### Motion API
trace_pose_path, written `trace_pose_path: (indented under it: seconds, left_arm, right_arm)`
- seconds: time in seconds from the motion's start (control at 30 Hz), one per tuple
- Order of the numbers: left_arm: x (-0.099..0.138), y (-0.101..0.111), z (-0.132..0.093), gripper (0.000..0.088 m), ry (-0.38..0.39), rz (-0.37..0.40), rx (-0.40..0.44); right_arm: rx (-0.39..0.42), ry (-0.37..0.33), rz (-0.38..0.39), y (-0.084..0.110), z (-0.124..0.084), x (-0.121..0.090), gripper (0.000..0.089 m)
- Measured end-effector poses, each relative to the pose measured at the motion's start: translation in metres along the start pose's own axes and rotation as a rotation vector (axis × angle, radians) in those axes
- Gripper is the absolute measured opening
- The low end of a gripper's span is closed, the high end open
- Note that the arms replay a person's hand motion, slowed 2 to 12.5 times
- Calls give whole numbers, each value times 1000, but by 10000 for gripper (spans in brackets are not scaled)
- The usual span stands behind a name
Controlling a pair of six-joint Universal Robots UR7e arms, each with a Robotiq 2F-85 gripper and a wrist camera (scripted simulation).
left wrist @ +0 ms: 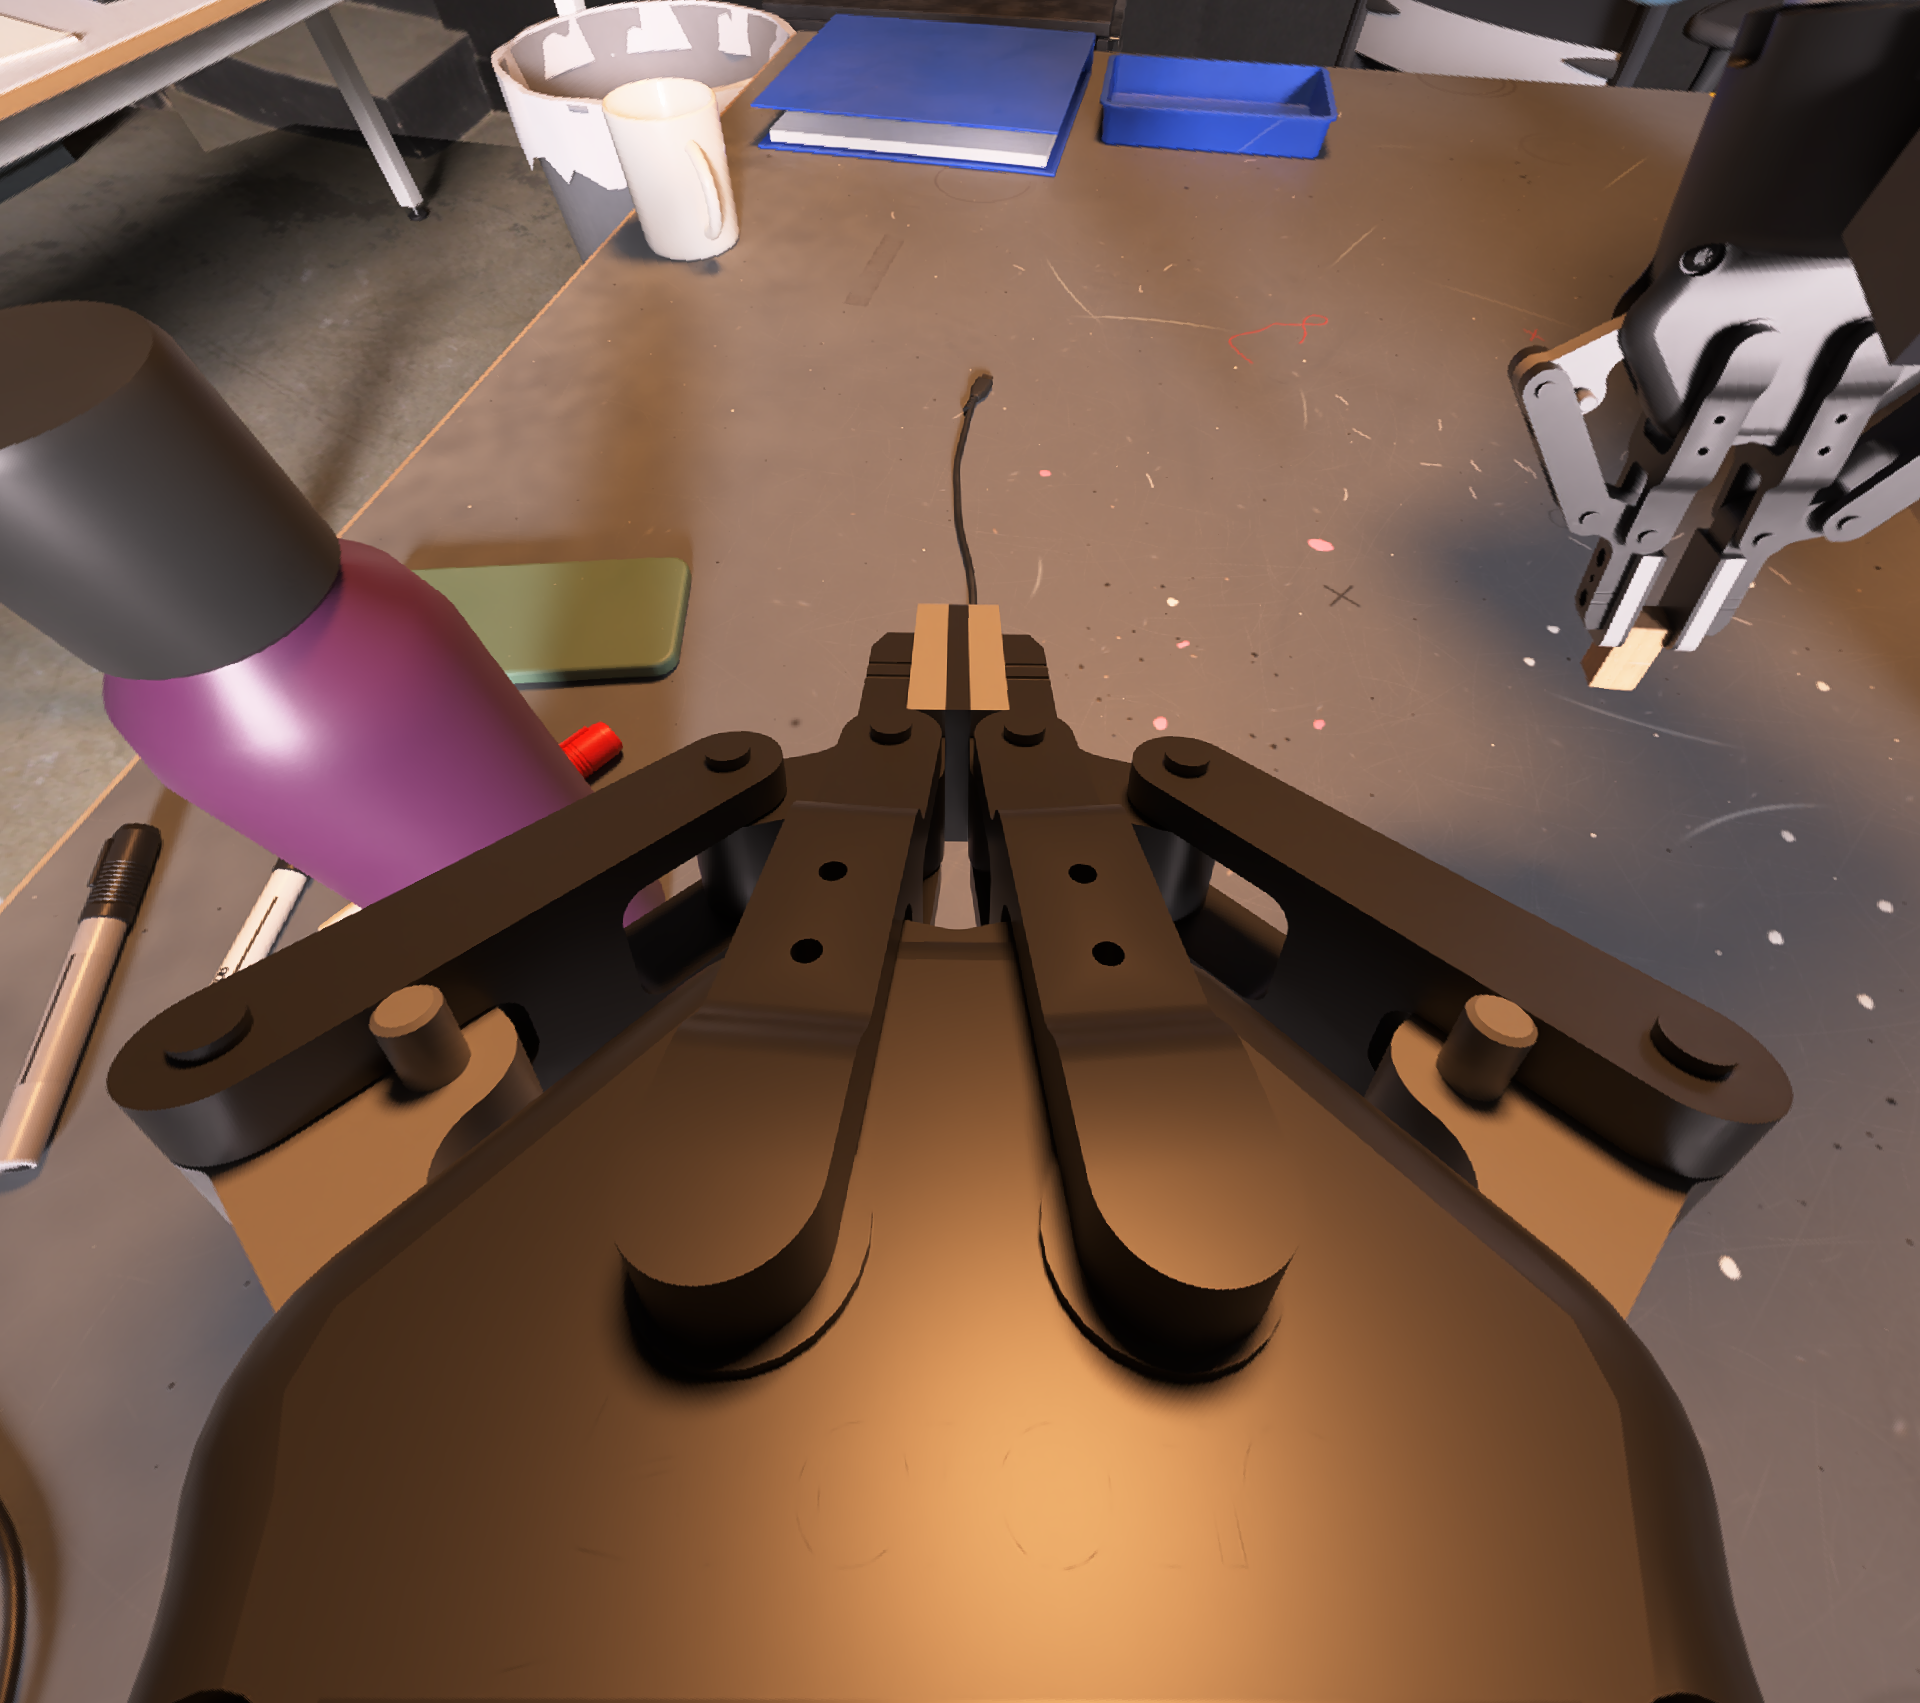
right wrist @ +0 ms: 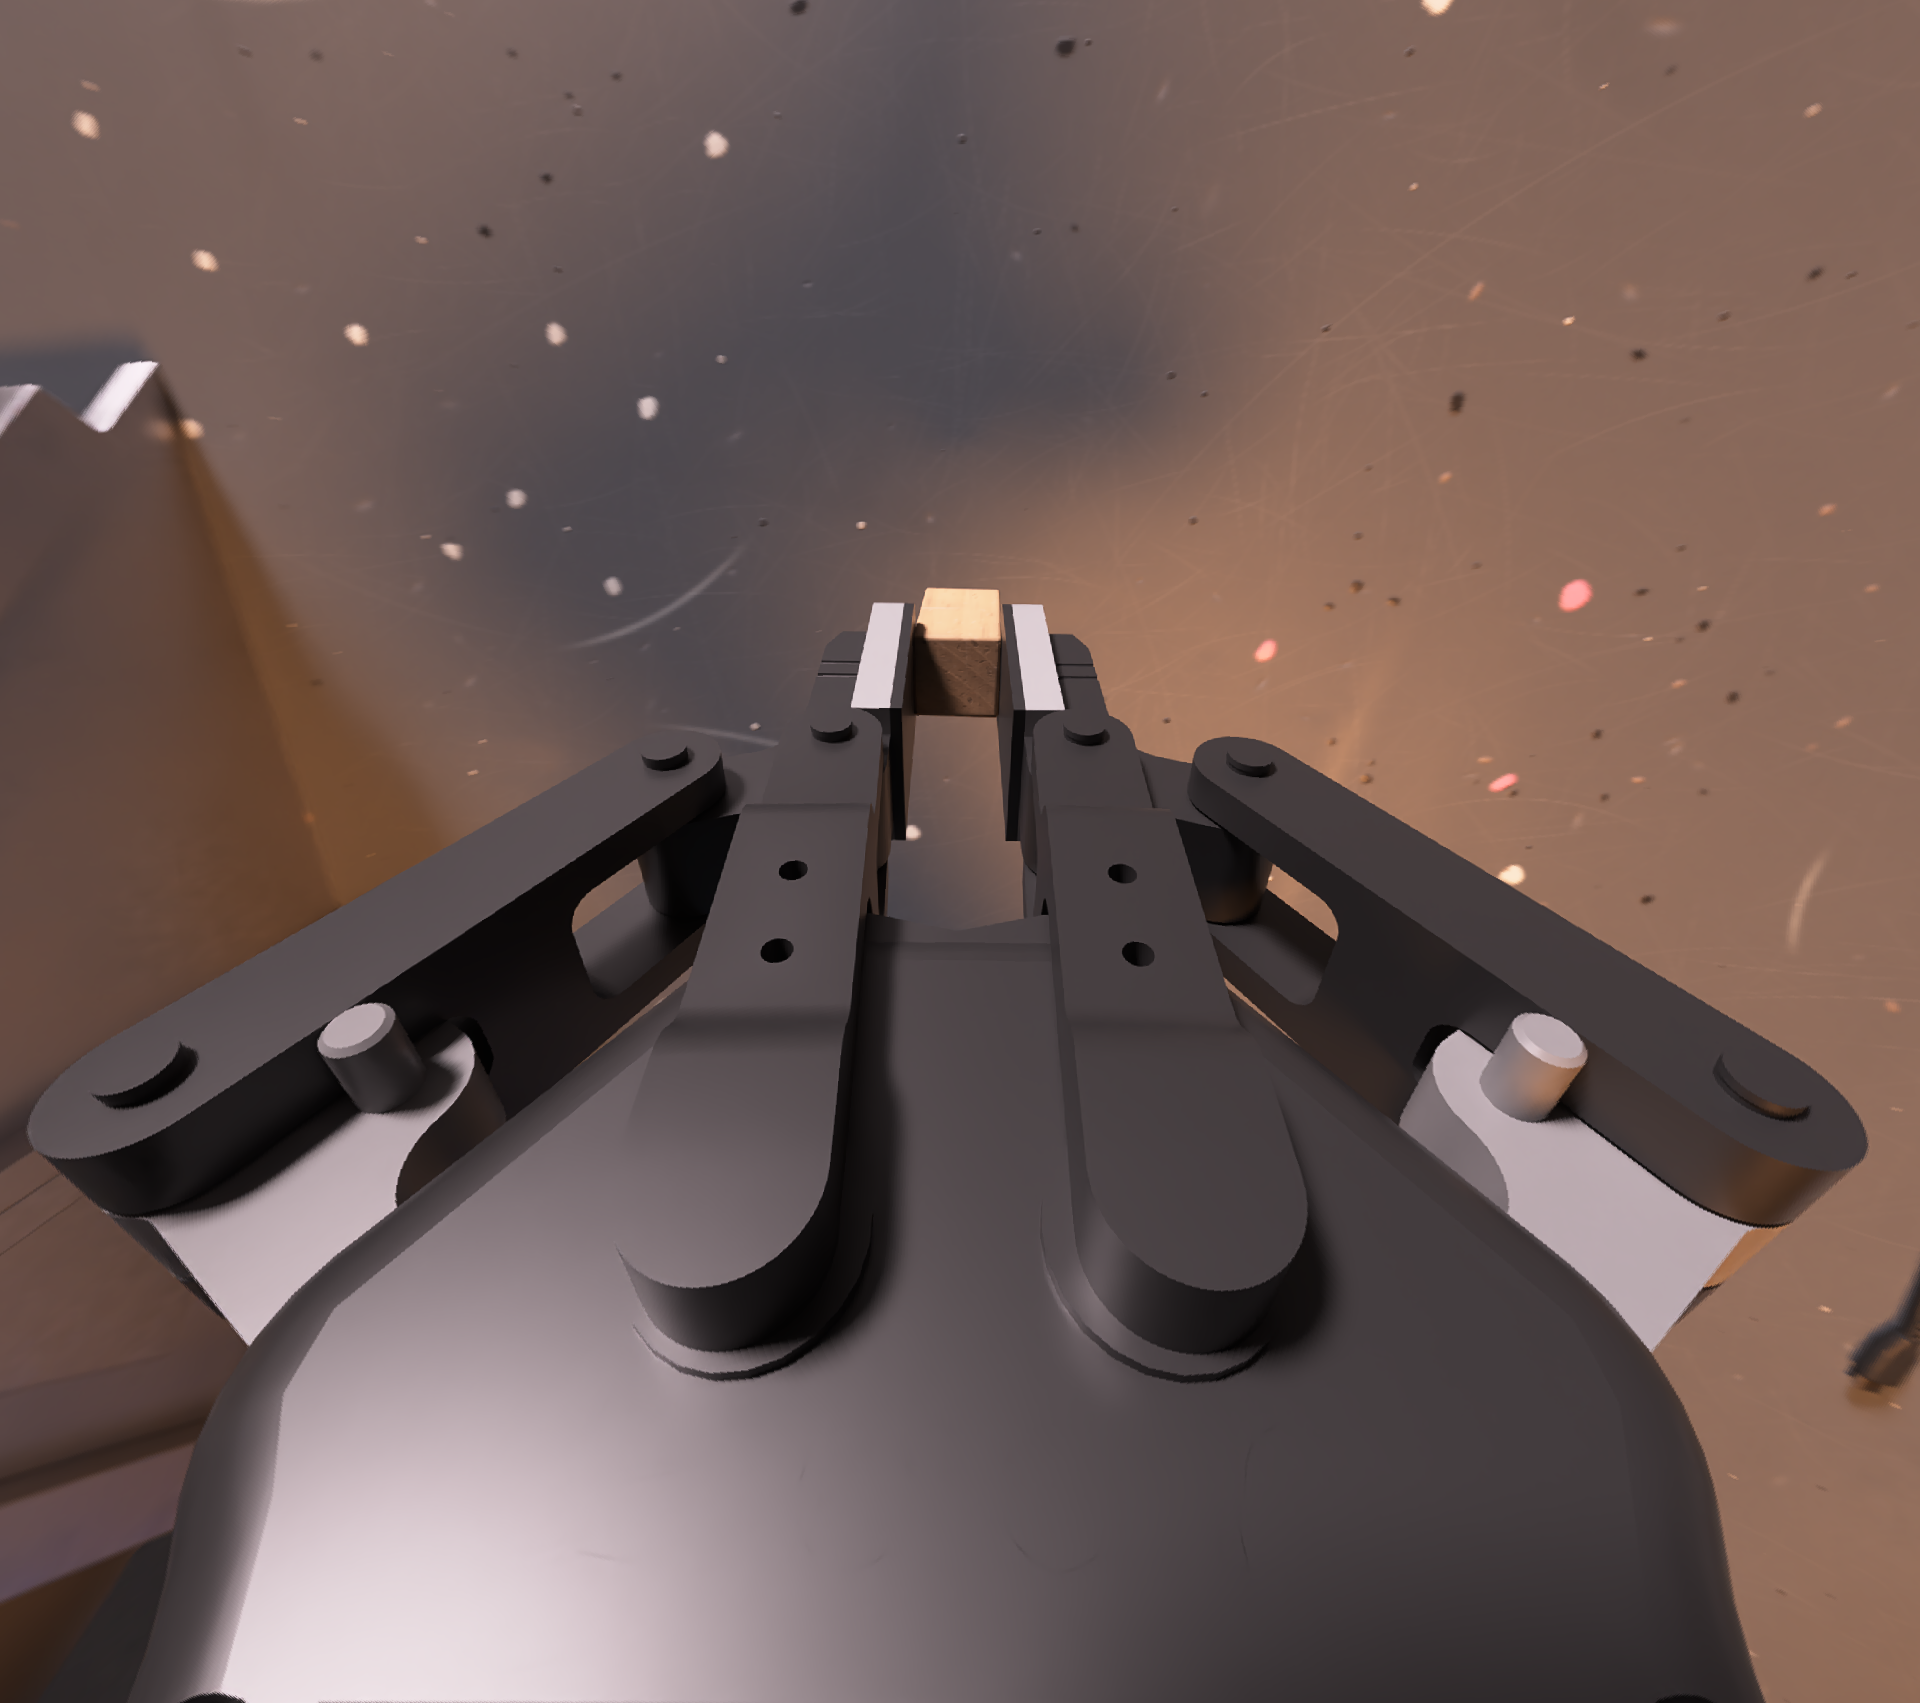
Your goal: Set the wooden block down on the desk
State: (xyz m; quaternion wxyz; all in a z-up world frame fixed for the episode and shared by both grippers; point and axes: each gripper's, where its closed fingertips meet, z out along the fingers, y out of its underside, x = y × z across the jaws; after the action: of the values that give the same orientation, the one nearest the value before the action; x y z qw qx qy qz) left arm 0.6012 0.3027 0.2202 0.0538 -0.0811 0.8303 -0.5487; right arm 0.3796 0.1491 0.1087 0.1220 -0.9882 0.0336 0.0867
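Since the right gripper (right wrist: pixel 956 656) is holding the wooden block (right wrist: pixel 957 654) just above the desk (right wrist: pixel 1351 303), the job right now is putting the block down softly. To do this well, the arm is needing to go straight down and slowly, until the bottom of the block is touching the desk. Only then should the fingers be letting go, and only a little at first, so the block is not tipping or hopping away. After that the gripper should be going straight up, so it is not bumping the block. The spot under it is looking bare, with only scratches and paint dots, so nothing is getting in the way. The right gripper's jaws are standing a small way apart, just as wide as the block, and the two pale pads (right wrist: pixel 878 656) are pressing on its sides. The block is poking out past the fingertips. I cannot tell if it is touching the desk yet. The left gripper (left wrist: pixel 958 658) is pinched together with nothing in it, hanging over a thin black cable (left wrist: pixel 966 490).
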Motion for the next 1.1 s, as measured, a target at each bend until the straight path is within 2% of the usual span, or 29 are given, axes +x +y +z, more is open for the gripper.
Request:
trace_pose_path:
  seconds: [0.13, 0.3, 0.57, 0.83, 1.0, 1.1]
  left_arm:
    - [0, 0, 0, 0, 1, 0, 0]
    - [0, 0, 0, 0, 1, 1, 1]
    - [0, 0, 0, 0, 2, 3, 2]
    - [0, 0, 0, 0, 8, -1, 6]
    - [0, 0, 0, 0, 10, -4, 9]
    - [0, 0, 0, 0, 11, -6, 10]
  right_arm:
    - [-10, -69, 25, -2, -9, -5, 144]
    - [-14, -44, 18, -1, -14, -2, 144]
    - [35, -43, 8, 11, -19, -23, 144]
    - [39, 58, 55, 49, -40, -45, 144]
    - [63, 143, 117, 75, -72, -54, 144]
    - [84, 239, 184, 93, -97, -49, 144]
